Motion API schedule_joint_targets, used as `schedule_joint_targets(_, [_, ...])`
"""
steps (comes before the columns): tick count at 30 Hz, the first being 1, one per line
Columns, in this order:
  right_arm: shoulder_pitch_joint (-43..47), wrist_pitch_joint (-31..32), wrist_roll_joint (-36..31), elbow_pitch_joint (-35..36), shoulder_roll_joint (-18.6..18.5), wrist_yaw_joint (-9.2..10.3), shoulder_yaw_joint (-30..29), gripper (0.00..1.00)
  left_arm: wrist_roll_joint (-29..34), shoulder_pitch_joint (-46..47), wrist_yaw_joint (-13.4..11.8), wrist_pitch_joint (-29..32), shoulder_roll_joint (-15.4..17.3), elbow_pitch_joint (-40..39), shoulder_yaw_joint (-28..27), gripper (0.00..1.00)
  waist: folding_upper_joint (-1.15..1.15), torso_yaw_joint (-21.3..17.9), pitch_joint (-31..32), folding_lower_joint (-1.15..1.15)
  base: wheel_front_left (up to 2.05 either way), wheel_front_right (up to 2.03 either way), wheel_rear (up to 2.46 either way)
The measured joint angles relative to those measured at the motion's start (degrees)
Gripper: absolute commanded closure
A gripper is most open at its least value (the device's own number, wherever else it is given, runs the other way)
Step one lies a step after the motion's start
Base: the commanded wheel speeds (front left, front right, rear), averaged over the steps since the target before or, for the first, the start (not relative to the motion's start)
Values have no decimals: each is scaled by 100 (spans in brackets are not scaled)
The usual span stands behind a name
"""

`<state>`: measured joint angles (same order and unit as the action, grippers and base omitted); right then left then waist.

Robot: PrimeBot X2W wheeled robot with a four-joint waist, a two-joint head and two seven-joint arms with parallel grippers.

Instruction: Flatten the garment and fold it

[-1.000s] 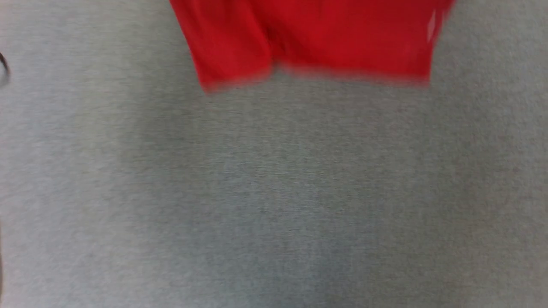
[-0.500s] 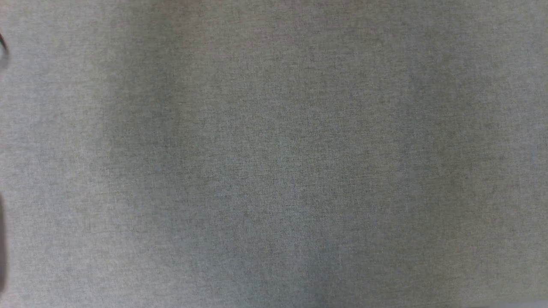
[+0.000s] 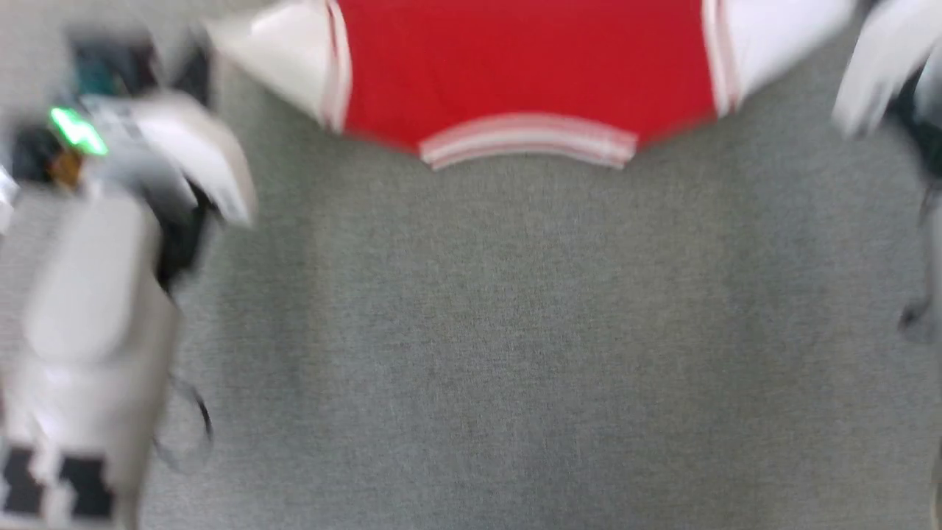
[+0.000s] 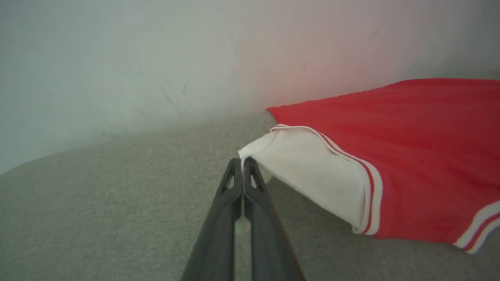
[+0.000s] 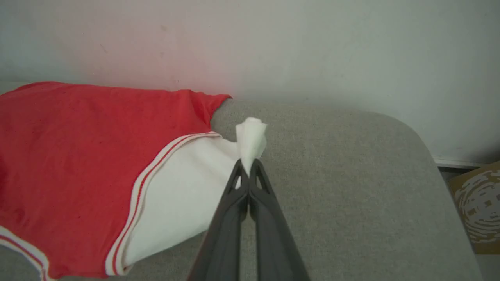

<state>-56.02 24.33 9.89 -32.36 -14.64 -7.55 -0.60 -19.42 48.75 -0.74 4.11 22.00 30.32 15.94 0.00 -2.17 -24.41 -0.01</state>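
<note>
Head view: half a second ago I had only bare grey surface (image 3: 515, 331). Now the shirt (image 3: 522, 73) lies along the far edge, collar towards me, sleeves stretched, so I judge flattening is underway.

Left wrist: my left end effector (image 4: 243, 162) pinches the white sleeve tip.

Right wrist: my right end effector (image 5: 249, 166) clamps the other sleeve, and the red body lies smooth.

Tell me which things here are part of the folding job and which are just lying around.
For the job: garment, left gripper and right gripper, both shut on it.
Just lying about: grey surface underneath, wall, printed cardboard beyond the surface's edge.
</note>
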Motion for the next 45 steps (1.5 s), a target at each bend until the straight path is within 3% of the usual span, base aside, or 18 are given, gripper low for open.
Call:
schedule_joint_targets(6, [1846, 298, 505, 1017, 40, 0, -183, 100, -533, -1604, 18, 129, -203, -458, -30, 100, 0, 64, 562, -1, 0, 0, 0])
schedule_joint_targets(11, [3267, 677, 632, 1962, 281, 0, -777, 100, -904, -2801, -132, 254, -290, -1076, -137, 100, 0, 120, 1004, -1, 0, 0, 0])
schedule_joint_targets(22, [5327, 1512, 350, 3482, 1055, 0, -1741, 100, -1389, -5200, -940, 735, -242, -2655, -547, 100, 0, 150, 1716, -1, 0, 0, 0])
schedule_joint_targets(28, [5948, 1518, 276, 3443, 1162, -2, -2136, 100, -1584, -6020, -1195, 906, -234, -3179, -660, 100, 0, 177, 1894, 0, 0, 0, 0])
schedule_joint_targets(32, [6193, 1256, 625, 2894, 1170, -3, -2180, 100, -1615, -6249, -1218, 922, -237, -3227, -664, 100, 0, 241, 1925, 1, 0, 0, 0])
schedule_joint_targets(41, [6161, 600, 758, 1749, 1155, -5, -1981, 100, -1649, -6262, -1182, 687, -383, -3008, -610, 100, 0, 286, 1902, 1, 0, 0, 0])
schedule_joint_targets(42, [6135, 573, 757, 1694, 1150, -5, -1980, 95, -1650, -6247, -1168, 672, -383, -2978, -606, 100, 0, 287, 1901, 1, 0, 0, 0])
schedule_joint_targets(43, [6113, 545, 744, 1673, 1149, -5, -1980, 64, -1650, -6230, -1140, 646, -382, -2955, -609, 100, 0, 286, 1901, 1, 0, 0, 0])
schedule_joint_targets(44, [6104, 530, 704, 1667, 1150, -7, -1980, 10, -1657, -6218, -1134, 641, -382, -2945, -608, 100, 0, 285, 1899, 1, 0, 0, 0])
schedule_joint_targets(45, [6100, 530, 661, 1679, 1151, -7, -1979, 0, -1668, -6213, -1129, 634, -382, -2937, -608, 100, 0, 285, 1895, 1, 0, 0, 0])
